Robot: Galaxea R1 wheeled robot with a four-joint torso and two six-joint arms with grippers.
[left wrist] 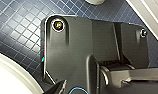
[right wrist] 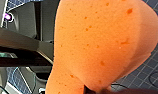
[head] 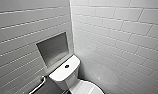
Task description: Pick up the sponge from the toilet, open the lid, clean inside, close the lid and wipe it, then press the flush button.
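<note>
The right gripper pinches the sponge, which hangs over the dark blue tiled floor. Whether the left gripper is wide or narrow I cannot tell. It sits above open floor, near a curved white edge. Ahead, the toilet stands tight in the tiled corner, lid down and flush button bare on top. A wall niche is above it and a rail beside it.

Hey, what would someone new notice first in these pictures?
The orange sponge looms large in the right wrist view, against dark blue floor tiles. In the head view, the white toilet sits in the corner of pale tiled walls, its dark flush button centred on the cistern top, a grey niche in the wall above.
</note>
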